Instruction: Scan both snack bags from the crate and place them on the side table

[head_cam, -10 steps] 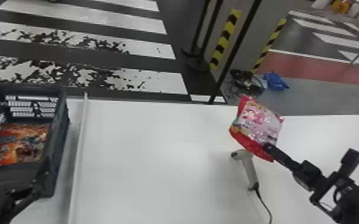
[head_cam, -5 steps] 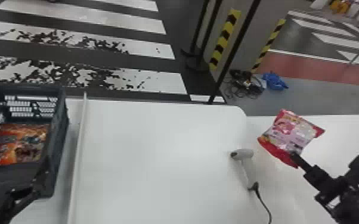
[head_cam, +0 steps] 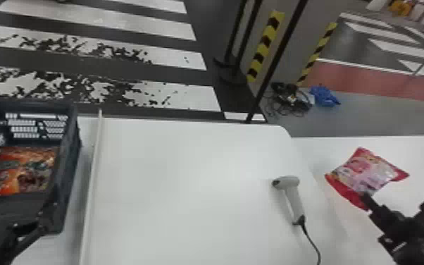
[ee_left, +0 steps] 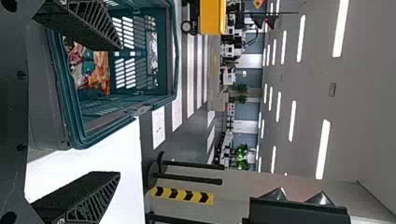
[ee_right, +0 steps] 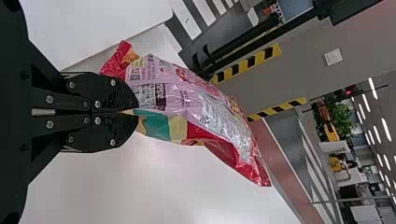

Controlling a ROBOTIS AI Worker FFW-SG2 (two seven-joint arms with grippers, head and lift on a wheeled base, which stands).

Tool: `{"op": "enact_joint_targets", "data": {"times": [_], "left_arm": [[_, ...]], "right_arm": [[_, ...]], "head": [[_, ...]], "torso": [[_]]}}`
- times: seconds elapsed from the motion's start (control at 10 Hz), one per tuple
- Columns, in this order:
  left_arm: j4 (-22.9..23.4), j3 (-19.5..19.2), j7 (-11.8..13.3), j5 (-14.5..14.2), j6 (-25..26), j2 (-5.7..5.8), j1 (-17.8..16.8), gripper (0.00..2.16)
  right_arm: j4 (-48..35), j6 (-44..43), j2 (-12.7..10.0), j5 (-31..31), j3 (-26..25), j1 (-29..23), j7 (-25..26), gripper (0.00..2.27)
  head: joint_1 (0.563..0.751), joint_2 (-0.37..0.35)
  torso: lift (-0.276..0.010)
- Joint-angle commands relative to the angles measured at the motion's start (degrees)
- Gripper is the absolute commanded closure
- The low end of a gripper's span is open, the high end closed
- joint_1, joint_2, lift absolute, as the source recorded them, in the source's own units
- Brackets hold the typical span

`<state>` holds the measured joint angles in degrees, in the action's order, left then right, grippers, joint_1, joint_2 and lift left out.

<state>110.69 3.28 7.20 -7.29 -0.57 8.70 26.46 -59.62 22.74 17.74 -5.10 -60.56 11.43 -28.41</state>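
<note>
From above, the head view looks forward and down over the bench (head_cam: 186,197), sharing the crate (head_cam: 67,172) with the close, outward-facing left wrist view and the red snack bag (head_cam: 362,172) with the right one, also close and outward-facing.

Blk R gripper (head_cam: 365,196), rnd silver screws (ee_right: 50,99)

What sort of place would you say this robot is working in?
Probably an indoor test hall or warehouse: striped floor markings, a yellow-and-black hazard strip and long white ceiling lights.
</note>
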Motion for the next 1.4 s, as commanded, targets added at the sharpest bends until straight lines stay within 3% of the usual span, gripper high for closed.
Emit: {"op": "enact_joint_targets", "data": {"times": [0.0,0.1,0.2,0.3,0.5,0.6,0.9,1.2,1.3], "left_arm": [[0.05,-0.02,0.0,0.0,0.0,0.0,0.0,0.03],[0.14,-0.02,0.0,0.0,0.0,0.09,0.0,0.03],[0.14,0.06,0.0,0.0,0.0,0.09,0.0,0.03],[0.14,0.06,0.0,0.0,0.0,0.09,0.0,0.03],[0.4,0.06,0.0,0.0,0.0,0.18,0.0,0.03],[0.49,0.06,0.0,0.0,0.0,0.26,0.09,0.03],[0.75,0.15,0.0,0.09,0.0,0.35,0.0,0.03],[0.93,0.42,-0.08,0.62,0.0,0.0,-0.18,0.03],[0.93,0.42,-0.08,0.62,0.0,-0.09,-0.18,0.04]], "right_arm": [[4.33,-3.44,1.42,0.09,0.18,0.35,0.81,2.24],[4.95,-3.62,1.42,0.53,0.27,0.43,1.87,2.04],[5.48,-3.62,1.42,0.7,0.44,0.43,2.22,1.3],[5.57,-3.79,1.42,0.97,1.15,0.43,5.03,0.05],[5.48,-8.36,0.8,2.37,2.02,0.26,8.37,0.03],[4.42,-11.35,-0.61,2.29,1.76,-0.45,8.37,0.05],[-14.39,-13.46,-9.39,0.7,4.66,-6.69,5.3,0.05],[-32.32,-13.28,-17.8,-1.41,14.07,-15.04,3.98,0.05],[-36.27,-13.81,-17.8,-2.81,17.41,-17.85,3.8,0.05]], "head": [[0.695,-0.35],[0.695,-0.35],[0.695,-0.35],[0.695,-0.35],[0.695,-0.35],[0.695,-0.35],[0.695,-0.35],[0.695,-0.35],[0.695,-0.35]], "torso": [[-0.098],[-0.098],[-0.098],[-0.098],[-0.098],[-0.098],[-0.098],[-0.098],[-0.098]]}}
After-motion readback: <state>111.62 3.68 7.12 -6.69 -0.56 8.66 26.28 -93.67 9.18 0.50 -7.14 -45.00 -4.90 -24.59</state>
